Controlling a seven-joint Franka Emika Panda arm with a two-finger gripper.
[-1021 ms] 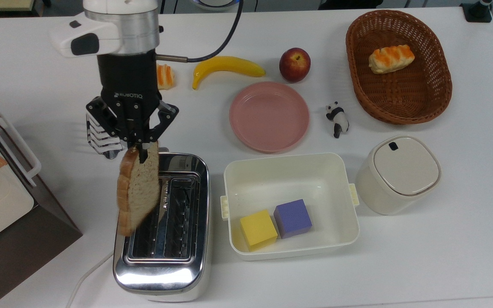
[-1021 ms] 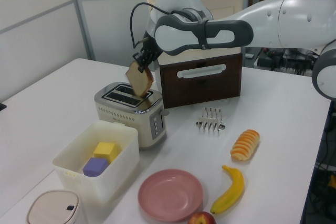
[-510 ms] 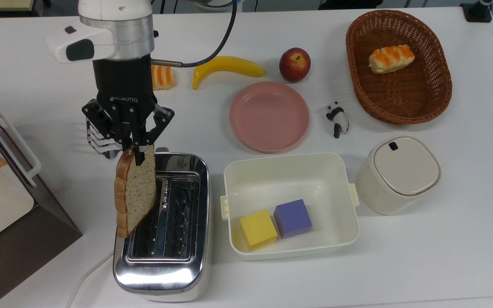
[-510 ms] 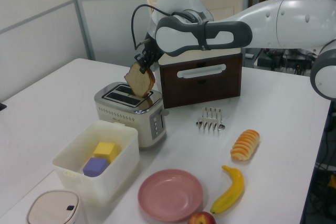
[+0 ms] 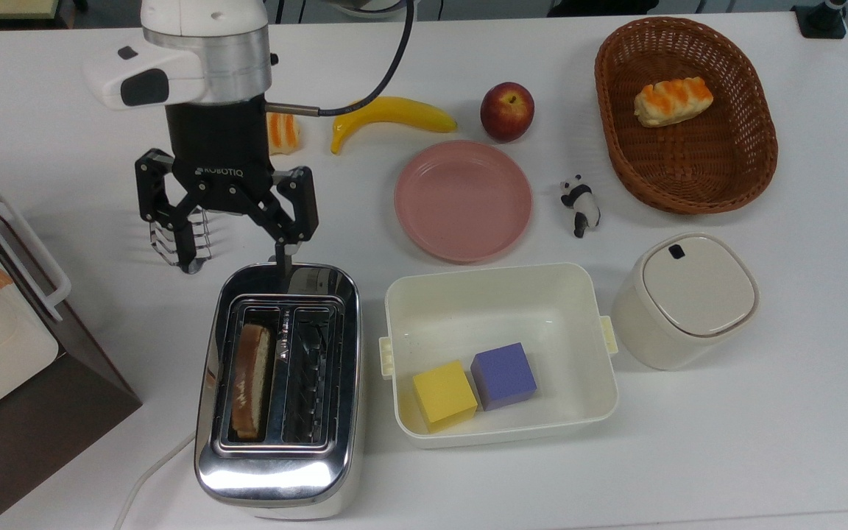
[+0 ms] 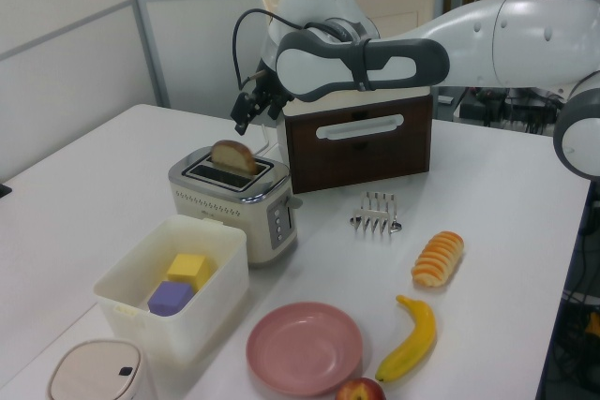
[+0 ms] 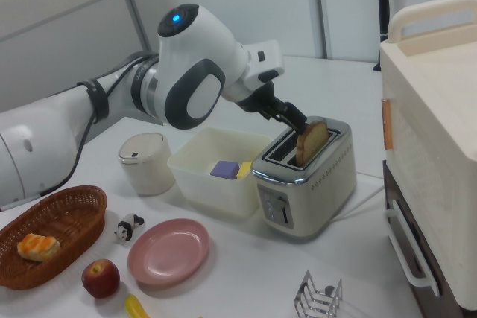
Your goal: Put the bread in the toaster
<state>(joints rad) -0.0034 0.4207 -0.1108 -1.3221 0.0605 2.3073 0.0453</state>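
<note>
The bread (image 5: 251, 379) stands on edge in the slot of the chrome toaster (image 5: 277, 478) that lies on the top view's left, its crust showing above the rim. In the left view the bread (image 6: 234, 155) pokes out of the toaster (image 6: 234, 205), as does the bread (image 7: 311, 141) in the right view's toaster (image 7: 305, 184). My gripper (image 5: 232, 250) hangs open and empty above the toaster's far end, clear of the slice. It also appears as the gripper (image 6: 253, 110) and the gripper (image 7: 294, 118).
A white bin (image 5: 501, 283) holding a yellow and a purple cube sits right of the toaster. A wire toast rack (image 5: 174, 246) stands under the gripper. Pink plate (image 5: 462, 200), banana (image 5: 391, 114), apple (image 5: 506, 110), panda (image 5: 580, 205), basket (image 5: 685, 177), canister (image 5: 689, 298) and brown cabinet (image 5: 19, 412) surround them.
The gripper opened and let go of the bread, which dropped into the toaster slot. The gripper now sits at the same height with its fingers spread.
</note>
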